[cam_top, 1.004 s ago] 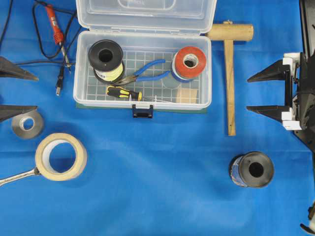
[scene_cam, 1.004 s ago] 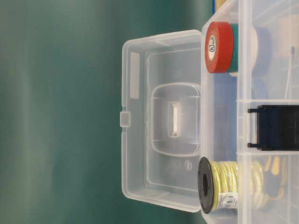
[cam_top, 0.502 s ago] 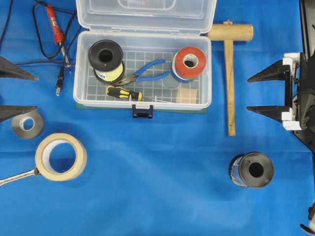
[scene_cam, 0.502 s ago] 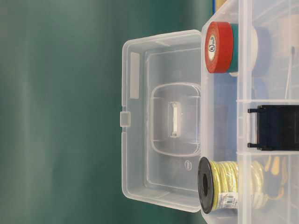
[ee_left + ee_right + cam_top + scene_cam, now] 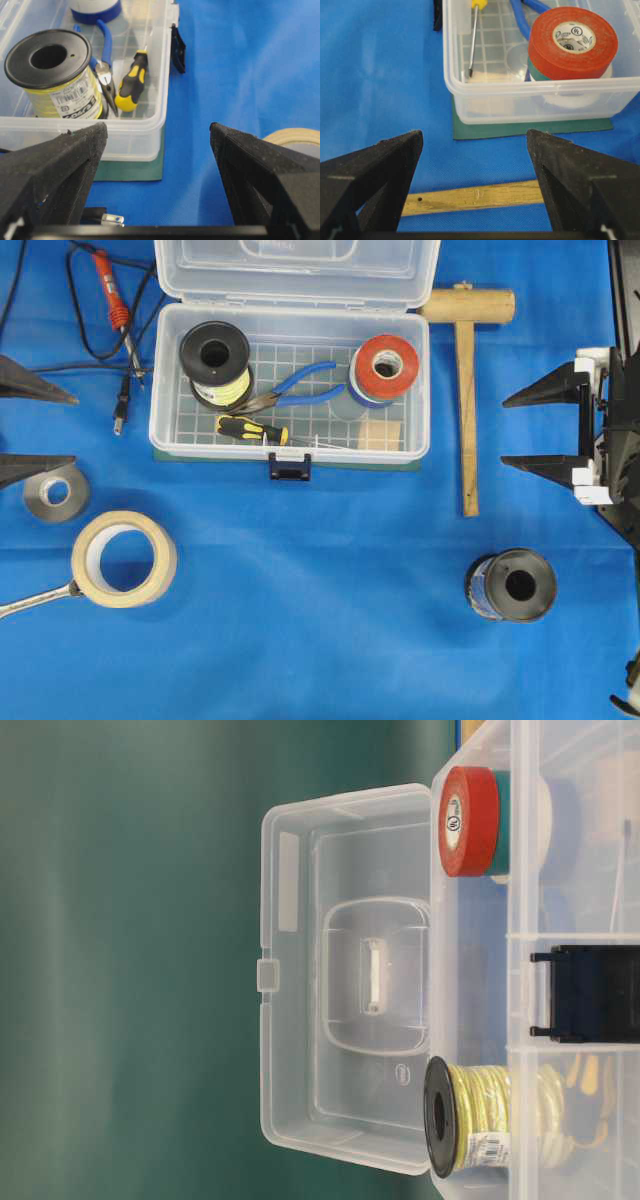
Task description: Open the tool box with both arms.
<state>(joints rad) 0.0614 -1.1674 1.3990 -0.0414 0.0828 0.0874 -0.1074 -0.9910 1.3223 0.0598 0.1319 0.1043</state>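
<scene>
Box (image 5: 290, 450): clear plastic, on blue cloth (image 5: 320, 620), upper middle of overhead view; sits on a green mat (image 5: 530, 129).
Lid (image 5: 296, 270): swung fully back, standing open behind the tray; handle recess seen through it at table level (image 5: 375, 975).
Latch (image 5: 289, 466): dark, hanging loose at front rim centre.
Contents, left: black spool (image 5: 215, 362) of yellow wire, upright, against left wall.
Contents, middle: blue-handled pliers (image 5: 300, 388) lying aslant; black-and-yellow screwdriver (image 5: 252, 429) lying near front wall, shaft toward the latch.
Contents, right: red tape roll (image 5: 385, 366) stacked on other rolls, green just under it; small pale block (image 5: 379, 434) at front right corner.
Floor: gridded, bare between items.
Left gripper (image 5: 30, 425): at left edge of overhead view, jaws spread wide, empty; well left of box, tips pointing toward it.
Right gripper (image 5: 545, 427): at right edge, jaws spread wide, empty; well right of box, tips pointing toward it.
Between right gripper and box: wooden mallet (image 5: 466, 390), head beside the box's back right corner, handle running toward the viewer.
Near left gripper: grey tape roll (image 5: 55, 493) just beside lower finger; masking tape roll (image 5: 124, 558) below it, touching a wrench end (image 5: 35, 600).
Behind left gripper's line: soldering iron (image 5: 110, 288) with black cable, plug (image 5: 121, 405) beside box's left wall.
Foreground right: black spool (image 5: 512, 585), standing alone, apart from all else.
</scene>
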